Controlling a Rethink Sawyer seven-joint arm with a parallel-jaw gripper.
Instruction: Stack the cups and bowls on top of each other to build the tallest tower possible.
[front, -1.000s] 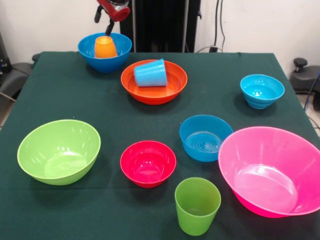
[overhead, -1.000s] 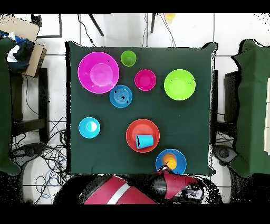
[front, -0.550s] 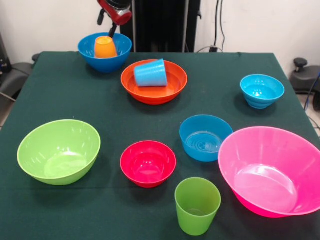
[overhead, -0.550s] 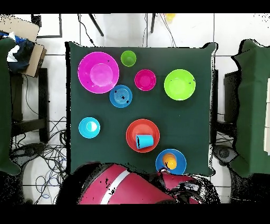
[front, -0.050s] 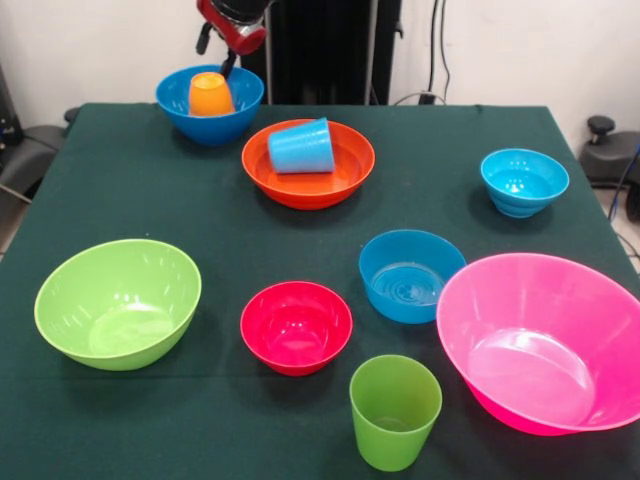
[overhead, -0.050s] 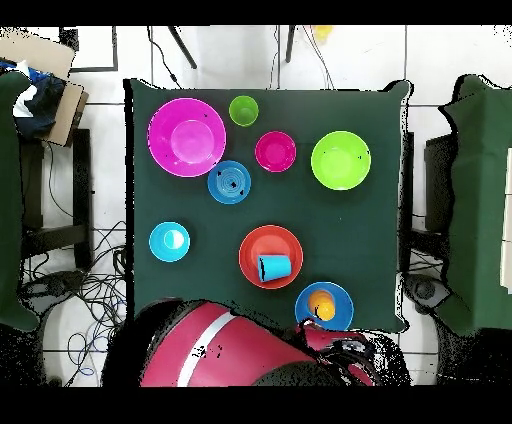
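1. Pink bowl (front, -0.050s: 545, 340), lime bowl (front, -0.050s: 118, 302): your widest bases, both empty.
2. Orange bowl (front, -0.050s: 308, 163) cradles the light blue cup (front, -0.050s: 301, 147), tipped sideways.
3. Blue bowl (front, -0.050s: 210, 103) holds the inverted orange cup (front, -0.050s: 210, 94).
4. Gripper (front, -0.050s: 228, 20) hangs above it; it is open, gripping nothing.

Orange cup (front, -0.050s: 210, 94) sits upside down in large blue bowl (front, -0.050s: 209, 115) at far left corner. Lt blue cup (front, -0.050s: 301, 147) lies on its side in wide orange bowl (front, -0.050s: 308, 183). Green cup (front, -0.050s: 394, 411) upright, empty, near front edge. Pink bowl (front, -0.050s: 540, 341), lime bowl (front, -0.050s: 118, 302), red bowl (front, -0.050s: 296, 326), med blue bowl (front, -0.050s: 410, 275), turquoise bowl (front, -0.050s: 523, 181): all upright, empty, apart.
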